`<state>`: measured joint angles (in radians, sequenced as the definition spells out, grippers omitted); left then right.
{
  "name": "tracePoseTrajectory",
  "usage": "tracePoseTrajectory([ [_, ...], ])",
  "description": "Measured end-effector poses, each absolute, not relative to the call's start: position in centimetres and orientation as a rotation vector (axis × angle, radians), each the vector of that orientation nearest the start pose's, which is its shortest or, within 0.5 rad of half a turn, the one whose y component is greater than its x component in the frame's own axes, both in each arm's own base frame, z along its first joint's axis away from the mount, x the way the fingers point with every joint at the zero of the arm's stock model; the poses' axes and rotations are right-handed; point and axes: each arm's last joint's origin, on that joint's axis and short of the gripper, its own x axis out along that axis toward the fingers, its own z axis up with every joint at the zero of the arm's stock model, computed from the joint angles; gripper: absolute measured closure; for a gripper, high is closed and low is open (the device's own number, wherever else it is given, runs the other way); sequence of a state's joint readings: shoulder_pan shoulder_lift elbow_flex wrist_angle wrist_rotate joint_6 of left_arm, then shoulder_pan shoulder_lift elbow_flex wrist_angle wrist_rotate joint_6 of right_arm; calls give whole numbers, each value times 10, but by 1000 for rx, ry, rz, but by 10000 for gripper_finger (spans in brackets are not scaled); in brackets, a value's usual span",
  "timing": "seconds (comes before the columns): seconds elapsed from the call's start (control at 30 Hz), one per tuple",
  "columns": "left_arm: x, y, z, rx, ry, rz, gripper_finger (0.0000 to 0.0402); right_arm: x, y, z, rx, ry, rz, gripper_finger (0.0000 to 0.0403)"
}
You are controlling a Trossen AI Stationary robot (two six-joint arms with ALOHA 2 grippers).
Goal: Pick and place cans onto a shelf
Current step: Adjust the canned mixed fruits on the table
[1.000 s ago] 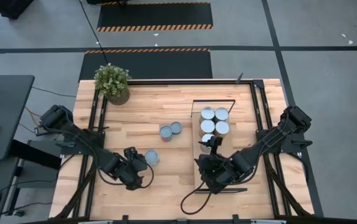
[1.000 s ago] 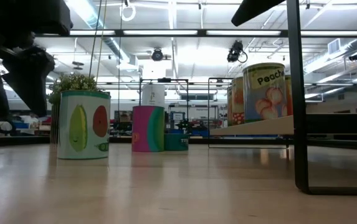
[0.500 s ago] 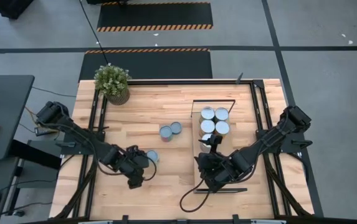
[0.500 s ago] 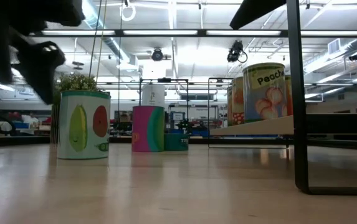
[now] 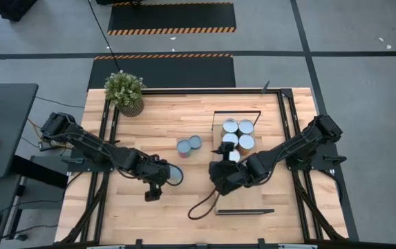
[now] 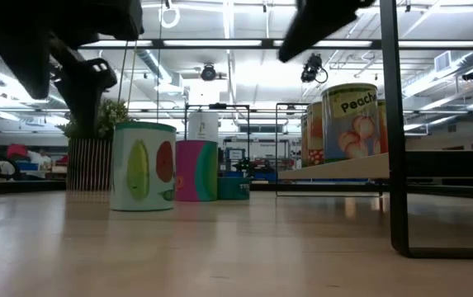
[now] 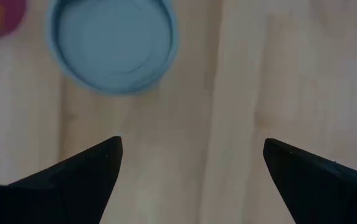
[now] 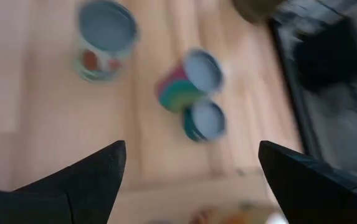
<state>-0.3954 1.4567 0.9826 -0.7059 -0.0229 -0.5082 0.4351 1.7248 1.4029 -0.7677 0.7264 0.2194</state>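
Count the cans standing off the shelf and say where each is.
3. A lone can stands left of centre. A pink-sided can and a teal can stand side by side mid-table. The right arm could hide another.

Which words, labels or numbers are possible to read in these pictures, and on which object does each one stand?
"Peach", cut off at the edge: on the can standing on the shelf, low view.
The white can with fruit pictures: no words can be read.
The pink can: print too small to read.
The high view and the wrist views: no text can be read.
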Motion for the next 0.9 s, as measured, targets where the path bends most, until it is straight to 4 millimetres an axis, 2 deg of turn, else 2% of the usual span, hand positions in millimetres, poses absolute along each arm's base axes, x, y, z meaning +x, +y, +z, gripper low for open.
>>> tracePoseTrajectory([
  [0.13,251,-95,226,-56,1166,55,6,351,109,270,-340,831,-210,29],
  [0.27,251,-91,225,49,1130,169,6,366,87,270,-305,802,-144,29],
  [0.4,248,-99,211,91,1054,181,6,371,74,271,-285,797,-99,29],
  [0.6,240,-112,186,52,956,135,6,379,55,266,-283,809,-71,29],
  [0.73,239,-119,180,1,839,135,6,386,44,258,-278,823,-44,29],
  [0.9,237,-119,172,-105,775,184,6,391,36,249,-304,848,-46,29],
])
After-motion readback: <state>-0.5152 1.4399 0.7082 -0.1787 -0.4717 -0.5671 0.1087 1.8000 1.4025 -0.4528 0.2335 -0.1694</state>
